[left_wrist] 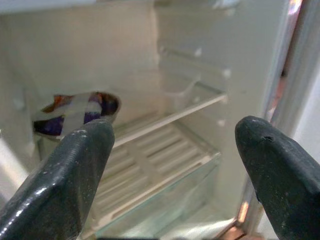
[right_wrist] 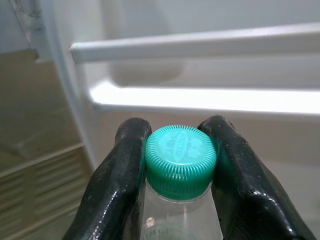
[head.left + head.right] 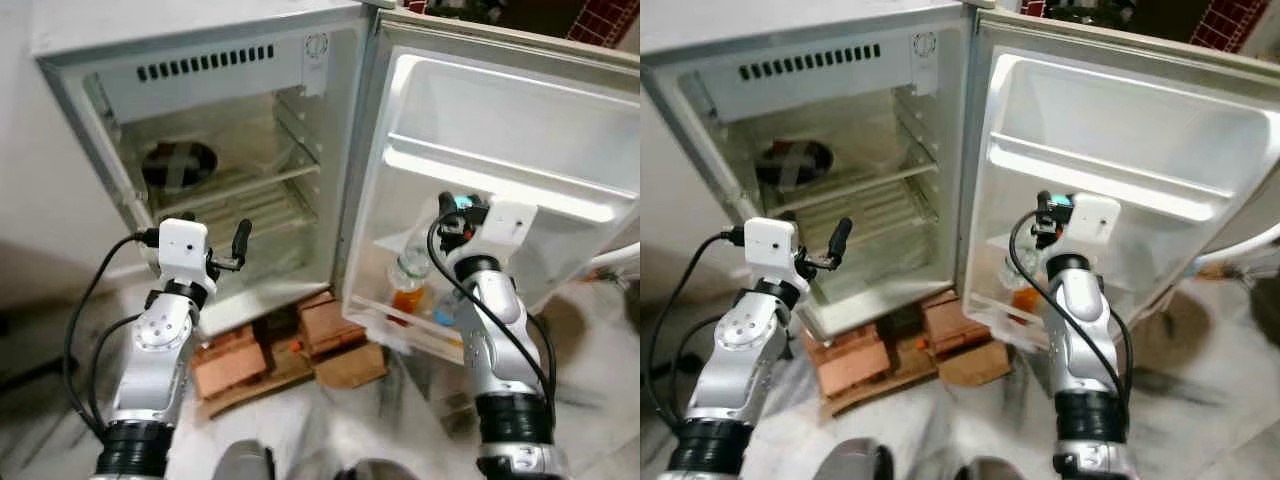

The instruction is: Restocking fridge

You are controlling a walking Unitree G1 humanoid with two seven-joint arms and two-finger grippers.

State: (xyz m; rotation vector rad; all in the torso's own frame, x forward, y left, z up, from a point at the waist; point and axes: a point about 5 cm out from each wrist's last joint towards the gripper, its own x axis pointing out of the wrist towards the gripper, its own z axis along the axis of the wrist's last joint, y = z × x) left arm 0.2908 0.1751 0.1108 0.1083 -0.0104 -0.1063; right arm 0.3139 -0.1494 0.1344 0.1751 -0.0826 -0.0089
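Note:
A small white fridge (image 3: 215,45) stands open with its door (image 3: 500,150) swung to the right. My right gripper (image 2: 180,165) is shut on the green cap (image 2: 180,159) of a clear plastic bottle (image 3: 412,262), held upright over the door's lower shelf (image 3: 400,325). An orange-filled bottle (image 3: 407,298) stands on that shelf beside it. My left gripper (image 1: 175,165) is open and empty in front of the fridge's main compartment, facing the wire shelf (image 1: 155,160). A dark bowl (image 3: 178,163) with white tape sits on the upper glass shelf.
Bricks (image 3: 230,362) and cardboard (image 3: 350,365) prop the fridge on the pale floor. The door's upper shelf rail (image 3: 500,185) runs above my right gripper. A white wall (image 3: 30,200) stands to the left of the fridge.

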